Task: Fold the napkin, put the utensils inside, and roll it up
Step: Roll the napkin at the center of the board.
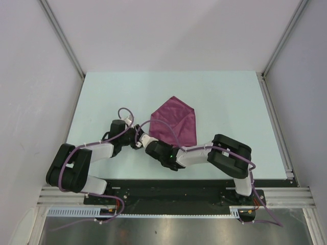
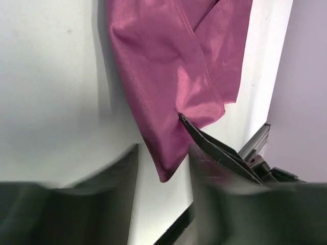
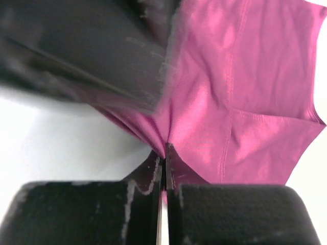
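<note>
The plum napkin (image 1: 174, 121) lies partly folded on the table, its edges turned in to a point at the far side. Both grippers meet at its near-left corner. My right gripper (image 3: 164, 153) is shut on a pinched fold of the napkin (image 3: 240, 87), which puckers toward the jaws. My left gripper (image 2: 162, 153) stands open, its fingers (image 2: 120, 178) apart. The napkin's corner tip (image 2: 163, 173) hangs loose between them, touching neither. One right finger (image 2: 214, 148) shows beside the cloth in the left wrist view. The utensils are out of view.
The pale table (image 1: 225, 102) is walled by white panels and aluminium rails (image 1: 276, 117) on the left, right and far sides. The left gripper's dark body (image 3: 87, 46) crowds the upper left of the right wrist view. Both arms (image 1: 194, 155) lean inward, close together.
</note>
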{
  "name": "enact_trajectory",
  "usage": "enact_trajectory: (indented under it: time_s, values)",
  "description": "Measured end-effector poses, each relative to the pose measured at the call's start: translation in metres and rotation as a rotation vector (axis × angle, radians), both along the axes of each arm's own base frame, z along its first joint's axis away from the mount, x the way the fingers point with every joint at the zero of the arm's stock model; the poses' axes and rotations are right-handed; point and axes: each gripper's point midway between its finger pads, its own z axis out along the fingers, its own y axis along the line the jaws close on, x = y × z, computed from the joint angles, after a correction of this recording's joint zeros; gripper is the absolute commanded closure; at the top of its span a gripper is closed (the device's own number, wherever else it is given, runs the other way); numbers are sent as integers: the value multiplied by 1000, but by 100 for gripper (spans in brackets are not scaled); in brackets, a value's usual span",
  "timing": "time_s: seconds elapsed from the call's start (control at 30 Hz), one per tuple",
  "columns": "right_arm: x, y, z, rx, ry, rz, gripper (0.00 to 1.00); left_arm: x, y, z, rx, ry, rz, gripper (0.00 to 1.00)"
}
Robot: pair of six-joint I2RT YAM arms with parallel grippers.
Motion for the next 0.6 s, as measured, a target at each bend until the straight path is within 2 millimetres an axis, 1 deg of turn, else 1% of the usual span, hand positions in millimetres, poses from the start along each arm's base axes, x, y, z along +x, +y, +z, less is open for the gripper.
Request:
enact_trajectory:
  time_s: [0.07, 0.17, 0.33, 0.47, 0.6]
  values:
    - [0, 0, -1, -5, 27, 31, 100, 0, 2, -1, 5, 0, 1, 32]
    - [0, 2, 2, -2, 84, 72, 100, 3, 11, -2, 31, -2, 37, 28]
    - [0, 9, 13, -7, 186, 117, 100, 7, 29, 6, 98, -68, 96, 27]
    - [-3, 7, 19, -20, 301, 136, 100, 0, 42, 14, 148, -145, 132, 27]
    - [-7, 11, 25, -18, 421, 158, 100, -10, 56, 13, 187, -210, 176, 27]
